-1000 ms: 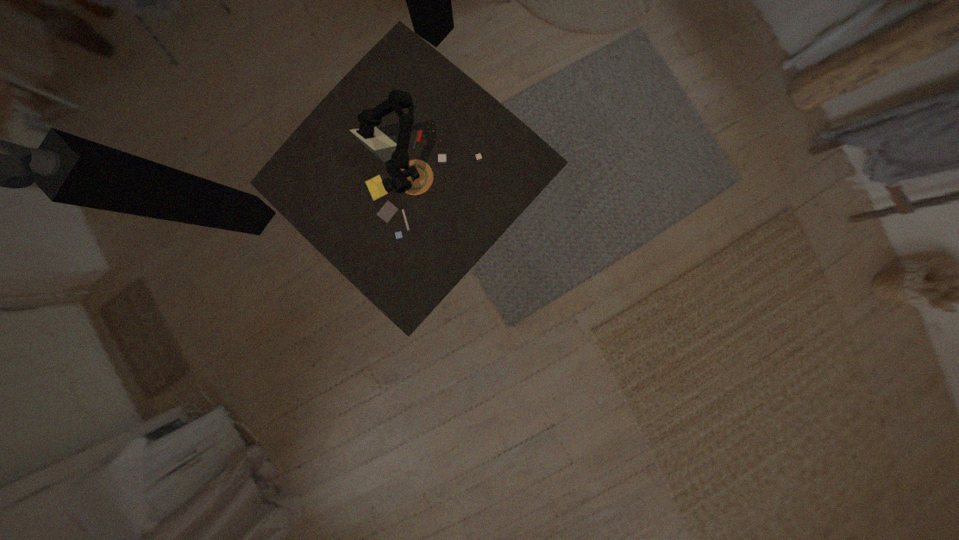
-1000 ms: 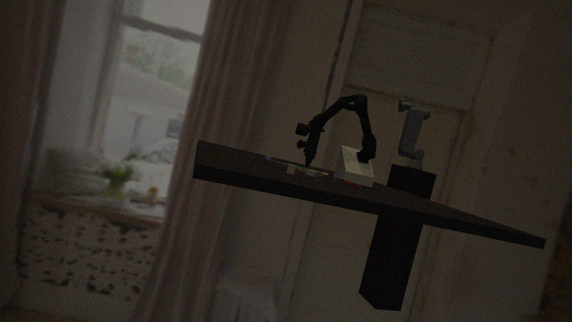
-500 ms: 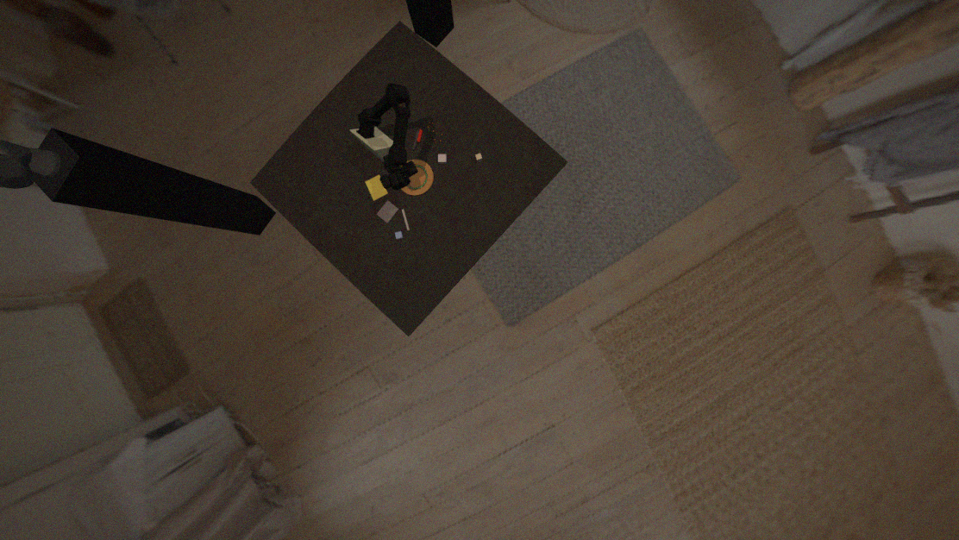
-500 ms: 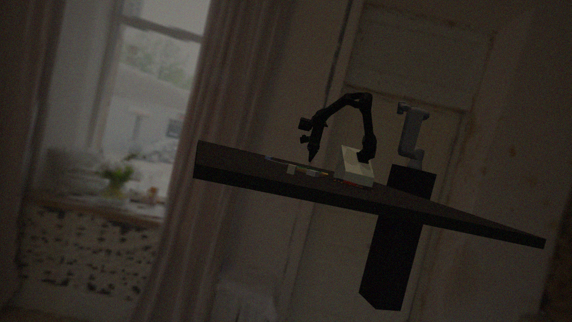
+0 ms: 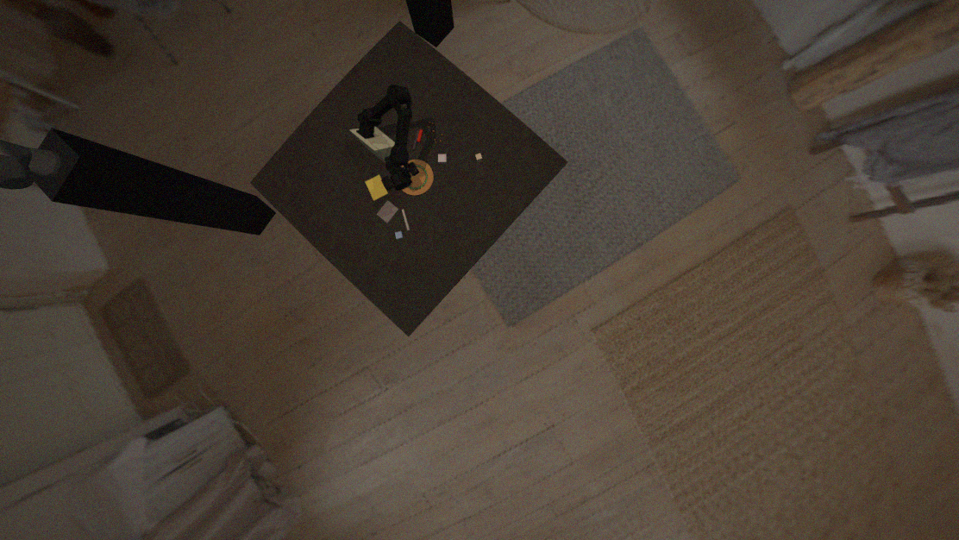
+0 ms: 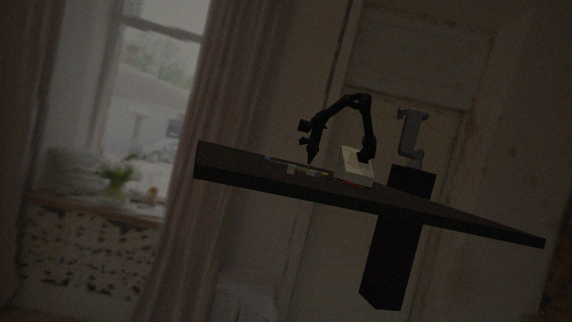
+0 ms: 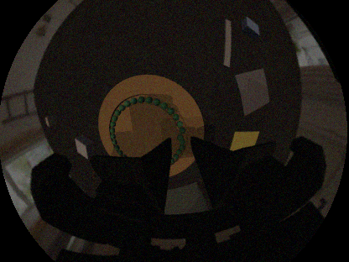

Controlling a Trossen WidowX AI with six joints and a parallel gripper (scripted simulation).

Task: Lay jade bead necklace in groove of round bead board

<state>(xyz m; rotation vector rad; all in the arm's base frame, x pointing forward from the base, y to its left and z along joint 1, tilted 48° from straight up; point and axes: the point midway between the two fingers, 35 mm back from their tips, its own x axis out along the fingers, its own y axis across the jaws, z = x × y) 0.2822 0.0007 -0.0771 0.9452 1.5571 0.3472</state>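
The jade bead necklace [image 7: 148, 100] lies as a green loop on the round orange-brown bead board [image 7: 147, 84] [image 5: 430, 177]. A thin dark groove line shows just outside the upper beads in the wrist view; I cannot tell whether every bead is seated. The loop's lower part is partly hidden by the fingers. My gripper [image 7: 180, 140] [image 6: 310, 161] points down, its tips close over the board. The fingers are partly open with a narrow gap and hold nothing; beads at the loop's right side show in line with the gap.
A yellow square [image 5: 376, 187] [image 7: 245, 139], a grey square [image 5: 387, 211] [image 7: 253, 90], a pale stick [image 5: 405, 219] [image 7: 227, 42] and a blue block [image 5: 398, 235] lie beside the board. A pale block [image 5: 441, 158] and a red piece [image 5: 419, 135] lie on its other side. A whitish wedge [image 6: 354, 174] stands at the arm's base.
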